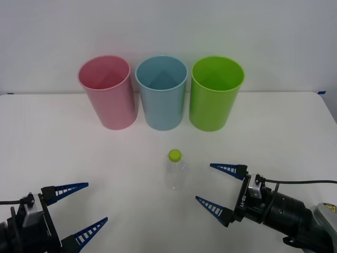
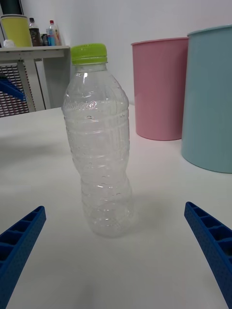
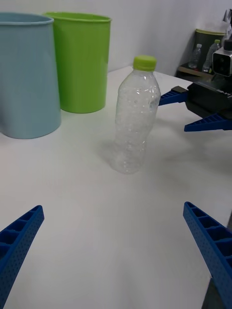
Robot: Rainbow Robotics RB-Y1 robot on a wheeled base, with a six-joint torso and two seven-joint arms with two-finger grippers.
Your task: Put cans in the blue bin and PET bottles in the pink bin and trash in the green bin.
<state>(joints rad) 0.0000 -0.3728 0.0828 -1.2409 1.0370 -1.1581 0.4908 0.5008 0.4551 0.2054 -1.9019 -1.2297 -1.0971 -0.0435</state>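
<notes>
A clear PET bottle (image 1: 175, 169) with a lime-green cap stands upright at the table's middle, also close up as the PET bottle (image 2: 99, 145) and the PET bottle (image 3: 134, 121). Behind it stand the pink bin (image 1: 107, 92), the blue bin (image 1: 162, 92) and the green bin (image 1: 215, 94) in a row. My right gripper (image 1: 216, 185) is open just right of the bottle, pointing at it without touching. My left gripper (image 1: 76, 207) is open at the near left, well away from the bottle. The right gripper (image 3: 193, 112) appears beyond the bottle in the left wrist view.
The white table (image 1: 79, 158) has free room on both sides of the bottle and in front of the bins. A shelf with bottles (image 2: 34, 34) stands in the room beyond the table. A blue tape mark (image 1: 322, 92) sits at the far right edge.
</notes>
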